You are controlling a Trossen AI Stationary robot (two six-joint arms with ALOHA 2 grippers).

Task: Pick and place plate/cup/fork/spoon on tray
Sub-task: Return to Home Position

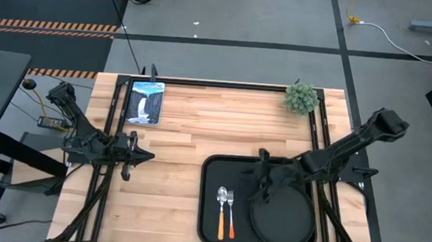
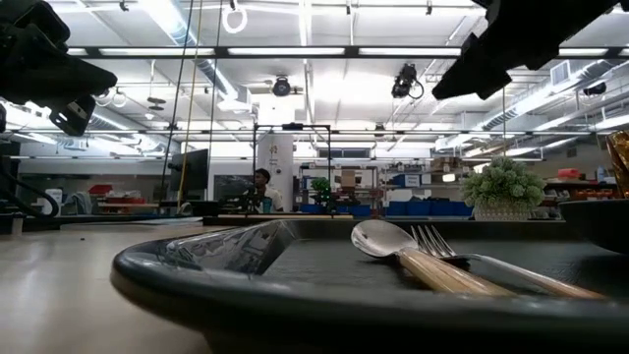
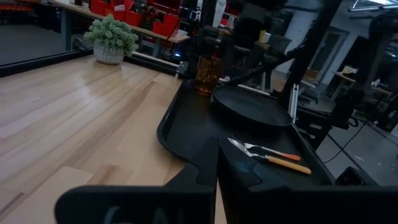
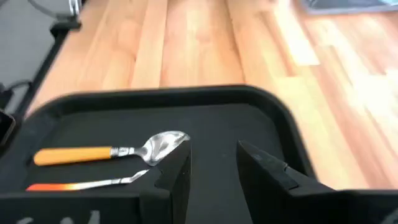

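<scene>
The black tray (image 1: 210,213) lies at the table's near right. On it are the round black plate (image 1: 285,219), the spoon (image 1: 223,203) and the fork (image 1: 231,207), side by side left of the plate. The amber cup (image 3: 207,74) stands upright at the tray's far end beside the plate. In the high view my right arm hides it. My right gripper (image 1: 262,171) hovers over the tray's far part, open and empty, as the right wrist view (image 4: 214,152) shows. My left gripper (image 1: 147,156) waits shut over the table's left side.
A small green plant (image 1: 301,98) stands at the far right of the table. A picture card (image 1: 145,101) lies at the far left. Bare wood lies between the left gripper and the tray. A person shows far off in the room (image 2: 261,187).
</scene>
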